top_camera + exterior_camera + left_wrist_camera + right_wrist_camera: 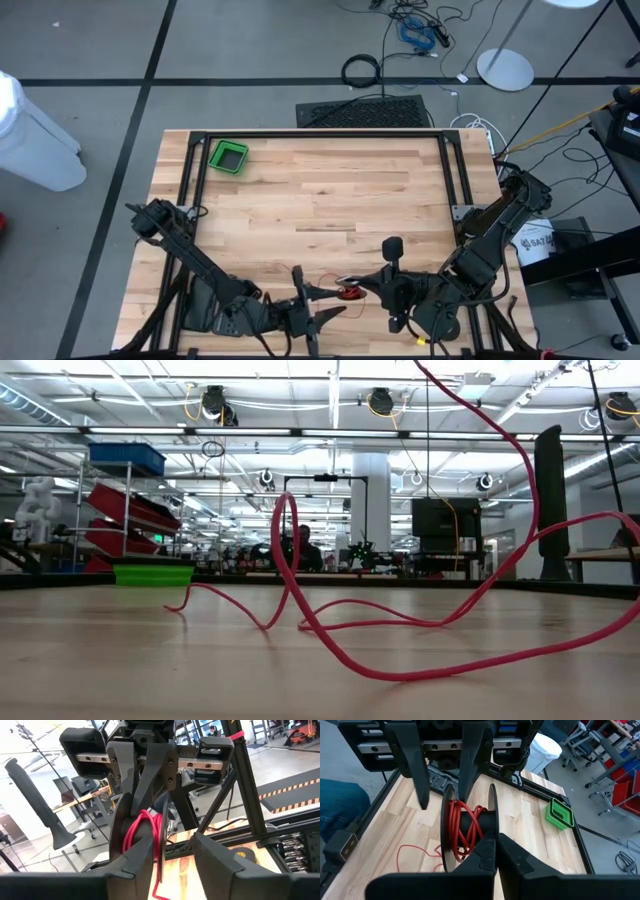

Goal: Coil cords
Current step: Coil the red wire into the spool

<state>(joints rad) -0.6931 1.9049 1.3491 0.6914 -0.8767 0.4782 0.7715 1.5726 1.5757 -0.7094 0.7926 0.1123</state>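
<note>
A thin red cord is partly wound on a small black spool with two disc flanges, near the table's near edge. The spool also shows in the right wrist view and the left wrist view. The rest of the cord lies in loose loops on the table and rises up to the spool. My right gripper is shut on the spool. My left gripper is open, facing it. One left finger stands between the flanges at the wound cord. The other stands outside. My right gripper pinches the rim of one flange between its two fingers, coming slanted downward from the table's right. The spool is clear of the table, flanges upright, and slack cord trails down from it. Whether my left gripper's finger touches the wound cord, I cannot tell.
A green bin stands at the table's far left; it also shows in the low view. A black frame rail runs along the table's far edge and sides. A tape ring lies near the right arm's base.
</note>
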